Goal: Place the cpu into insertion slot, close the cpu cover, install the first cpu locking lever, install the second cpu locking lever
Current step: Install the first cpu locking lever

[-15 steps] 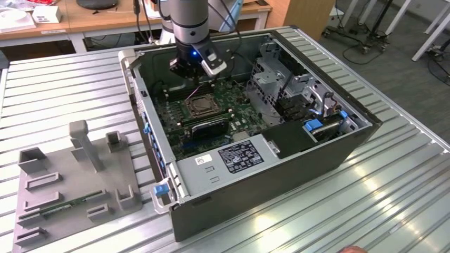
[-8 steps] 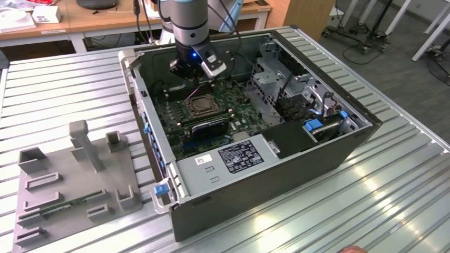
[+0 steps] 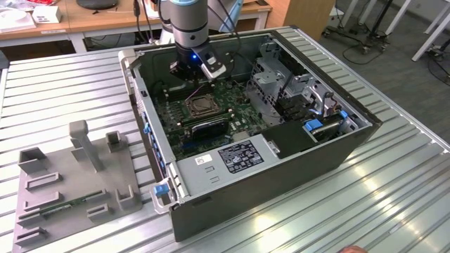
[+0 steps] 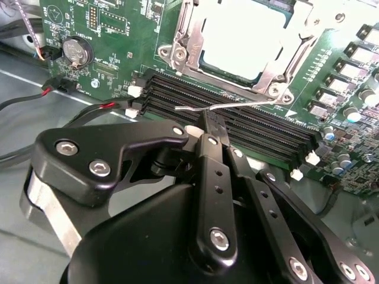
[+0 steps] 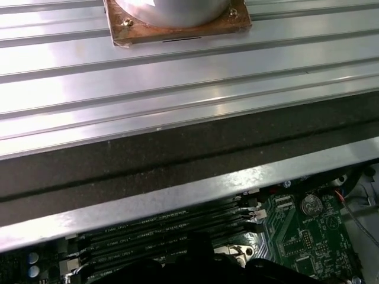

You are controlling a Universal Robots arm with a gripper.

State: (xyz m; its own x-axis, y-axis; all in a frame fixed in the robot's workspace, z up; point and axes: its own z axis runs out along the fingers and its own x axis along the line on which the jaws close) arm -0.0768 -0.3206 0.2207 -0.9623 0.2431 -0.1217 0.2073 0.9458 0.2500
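The cpu (image 4: 243, 29) lies in the insertion slot (image 3: 200, 106) on the green motherboard, its dull silver top showing through the window of the cpu cover (image 4: 177, 41). The cover lies flat over it. A thin silvery locking lever (image 4: 249, 105) stands out from the socket's corner, above the black memory slots (image 4: 254, 133). My black gripper (image 4: 209, 118) is shut, and its tip touches this lever near the middle. I cannot tell whether the wire is pinched. In the exterior view the gripper (image 3: 189, 79) hangs inside the open case, just behind the socket.
The case walls (image 3: 144, 105) close in around the arm. A metal drive cage (image 3: 281, 84) and a power supply (image 3: 239, 155) stand on the exterior view's right. Red and black cables (image 4: 53, 89) and a coin battery (image 4: 76, 51) lie beside the slots. A grey fixture plate (image 3: 70, 190) rests on the slatted table.
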